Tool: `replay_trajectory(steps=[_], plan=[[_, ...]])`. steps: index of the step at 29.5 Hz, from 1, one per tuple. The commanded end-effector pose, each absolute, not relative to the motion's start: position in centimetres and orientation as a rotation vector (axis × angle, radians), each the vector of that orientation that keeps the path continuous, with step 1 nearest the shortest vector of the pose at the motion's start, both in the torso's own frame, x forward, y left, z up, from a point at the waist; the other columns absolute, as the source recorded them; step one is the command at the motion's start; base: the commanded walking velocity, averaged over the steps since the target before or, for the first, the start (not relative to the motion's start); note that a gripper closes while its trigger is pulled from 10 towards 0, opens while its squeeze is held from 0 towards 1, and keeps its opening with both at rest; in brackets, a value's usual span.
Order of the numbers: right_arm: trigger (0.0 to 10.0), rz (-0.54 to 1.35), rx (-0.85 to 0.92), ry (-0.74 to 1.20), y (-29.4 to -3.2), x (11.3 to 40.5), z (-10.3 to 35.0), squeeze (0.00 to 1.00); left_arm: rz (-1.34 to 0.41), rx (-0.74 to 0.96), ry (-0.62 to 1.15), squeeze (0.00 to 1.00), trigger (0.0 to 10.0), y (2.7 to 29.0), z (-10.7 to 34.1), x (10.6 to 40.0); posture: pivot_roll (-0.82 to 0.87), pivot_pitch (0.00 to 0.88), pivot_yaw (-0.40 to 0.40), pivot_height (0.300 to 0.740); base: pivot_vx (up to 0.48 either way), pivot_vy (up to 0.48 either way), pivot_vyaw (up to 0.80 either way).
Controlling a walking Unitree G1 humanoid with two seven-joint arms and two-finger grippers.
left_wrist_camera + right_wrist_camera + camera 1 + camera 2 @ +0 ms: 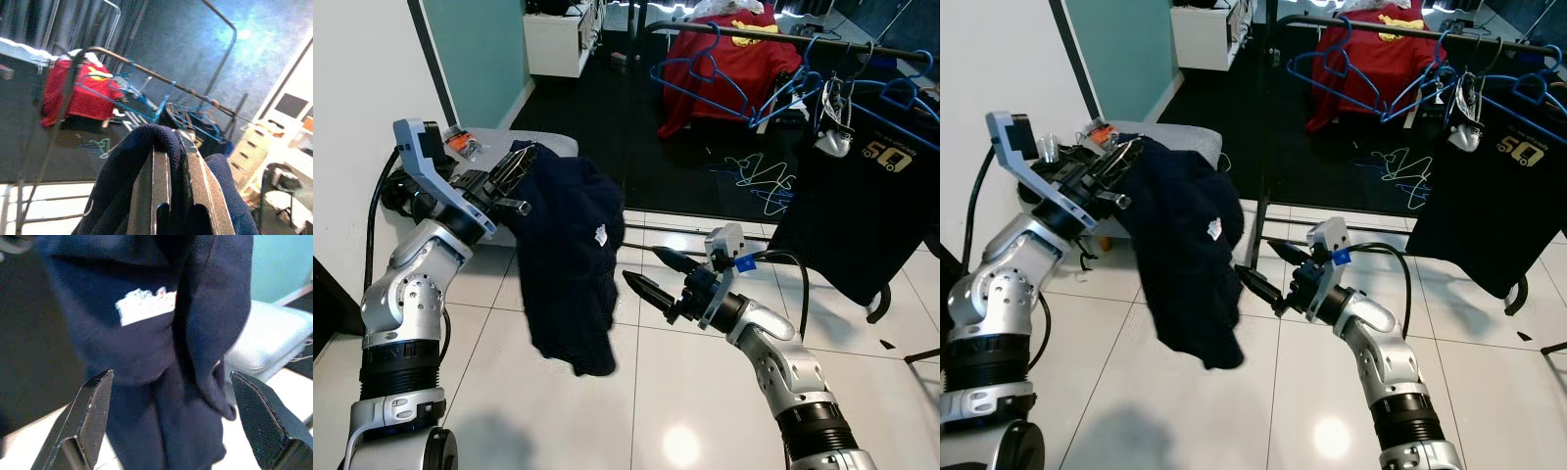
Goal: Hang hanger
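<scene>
With your left hand [514, 181] pinching the top of the dark navy fabric garment [570, 264] hanging above the white tiled floor [636, 392], you are bringing your spread right hand [651, 274] beside it; steady the cloth before reaching the black clothes rail [783, 39].

Under my arms runs a glossy white tile floor [558, 411], giving way farther off to dark flooring [607, 117]. A grey cushion [1175, 142] sits on the tiles by the teal wall [475, 49] — on the dark part lie loose hangers [769, 181], blue and pale, tangled. The rack's foot [879, 311] rests on the tiles.
</scene>
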State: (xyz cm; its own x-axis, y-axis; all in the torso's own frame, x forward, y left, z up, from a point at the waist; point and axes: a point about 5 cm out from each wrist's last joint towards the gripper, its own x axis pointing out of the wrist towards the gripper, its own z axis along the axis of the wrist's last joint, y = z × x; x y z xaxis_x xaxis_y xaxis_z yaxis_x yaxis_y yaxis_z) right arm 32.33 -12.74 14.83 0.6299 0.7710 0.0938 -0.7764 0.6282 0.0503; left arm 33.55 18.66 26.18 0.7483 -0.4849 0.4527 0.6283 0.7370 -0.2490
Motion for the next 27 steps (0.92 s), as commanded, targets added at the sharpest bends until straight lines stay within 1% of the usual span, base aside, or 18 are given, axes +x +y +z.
replay_trajectory(steps=[1, 2, 4, 6, 8, 14, 25, 26, 27], plan=[[10.0, 0.858, 0.059, -0.076, -12.7, 32.7, 14.9, 0.0, -0.698, -0.383, -0.42, 0.0, 10.0, 18.1, 27.4, 32.9, -0.01, 0.117, -0.02, 0.74, 0.0, 0.0, 0.0], [10.0, 0.825, 0.047, -0.083, -12.8, 33.3, 15.0, 0.0, -0.784, -0.42, -0.441, 0.0, 10.0, 17.5, 27.9, 32.2, -0.01, 0.116, -0.019, 0.74, 0.0, 0.0, 0.0], [10.0, 0.825, 0.047, -0.083, -12.8, 33.3, 15.0, 0.0, -0.784, -0.42, -0.441, 0.0, 10.0, 17.5, 27.9, 32.2, -0.01, 0.116, -0.019, 0.74, 0.0, 0.0, 0.0], [10.0, 0.822, 0.037, -0.084, -12.7, 33.6, 15.1, 0.0, -0.866, -0.445, -0.454, 0.0, 10.0, 16.9, 28.3, 31.5, -0.01, 0.112, -0.018, 0.74, 0.0, 0.0, 0.0], [10.0, 0.822, 0.033, -0.089, -12.5, 33.8, 15.1, 0.0, -0.9, -0.445, -0.452, 0.0, 10.0, 16.6, 28.3, 31.3, -0.01, 0.112, -0.018, 0.74, 0.0, 0.0, 0.0], [10.0, 0.825, 0.054, -0.124, -11.9, 34.1, 15.7, 0.0, -0.907, -0.433, -0.43, 0.0, 10.0, 16.3, 27.9, 31.2, 0.0, 0.103, -0.022, 0.74, 0.0, 0.0, 0.0], [10.0, 0.818, 0.13, -0.126, -11.8, 34.6, 15.7, 0.0, -0.941, -0.428, -0.407, 0.0, 10.0, 16.1, 27.7, 30.8, 0.0, 0.07, -0.017, 0.74, 0.0, 0.0, 0.0], [5.5, 0.822, 0.134, -0.125, -11.8, 34.5, 15.6, 0.0, -0.937, -0.427, -0.405, 0.0, 10.0, 16.2, 27.6, 30.8, 0.0, 0.063, -0.016, 0.74, 0.0, 0.0, 0.0], [5.5, 0.825, 0.136, -0.123, -11.8, 34.5, 15.5, 0.0, -0.934, -0.426, -0.403, 0.0, 10.0, 16.2, 27.6, 30.9, 0.0, 0.063, -0.016, 0.74, 0.0, 0.0, 0.0]])
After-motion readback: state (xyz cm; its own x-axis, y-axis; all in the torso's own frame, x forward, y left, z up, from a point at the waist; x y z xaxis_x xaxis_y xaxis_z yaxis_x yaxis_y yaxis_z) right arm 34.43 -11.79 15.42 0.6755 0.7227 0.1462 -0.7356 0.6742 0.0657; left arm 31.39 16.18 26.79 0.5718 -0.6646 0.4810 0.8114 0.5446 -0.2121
